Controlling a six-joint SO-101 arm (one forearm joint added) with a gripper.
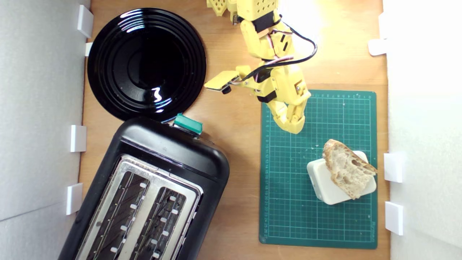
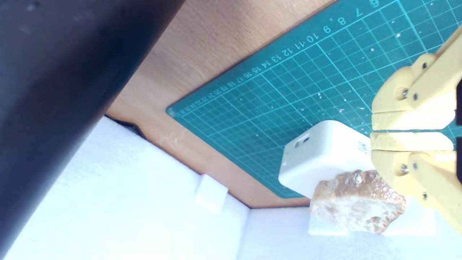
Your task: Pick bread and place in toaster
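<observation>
Hovering over green cutting mat (image 1: 288, 187), yellow gripper (image 1: 293, 126) w/ jaws together, empty; bread slice (image 1: 347, 168) atop white block (image 1: 326, 184), toaster (image 1: 151, 195) well apart.

The yellow plastic arm (image 1: 269, 39) reaches in from twelve o'clock in the exterior view, bending toward five o'clock. Its yellow two-fingered tool (image 1: 293, 124) points down, jaws pressed together, holding nothing.

Bright daylight blows out the white walls (image 1: 422, 90), glare streaks the black plate (image 1: 146, 65), and the wrist view is soft.
</observation>
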